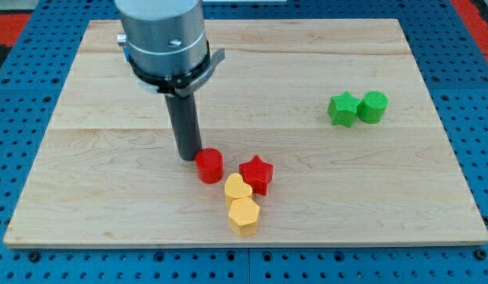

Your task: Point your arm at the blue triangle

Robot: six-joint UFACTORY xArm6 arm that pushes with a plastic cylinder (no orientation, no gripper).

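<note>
My tip [188, 157], a bare rod with nothing to open or close, rests against the red cylinder [210, 166], and with the blue triangle mostly hidden behind my arm, any sweep risks scattering the red star [257, 174] and yellow blocks [240, 203].

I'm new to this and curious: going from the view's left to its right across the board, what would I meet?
Blue triangle → my tip → red cylinder → red star → green star → green cylinder. The two yellow blocks overlap that span, so I leave them out.
</note>
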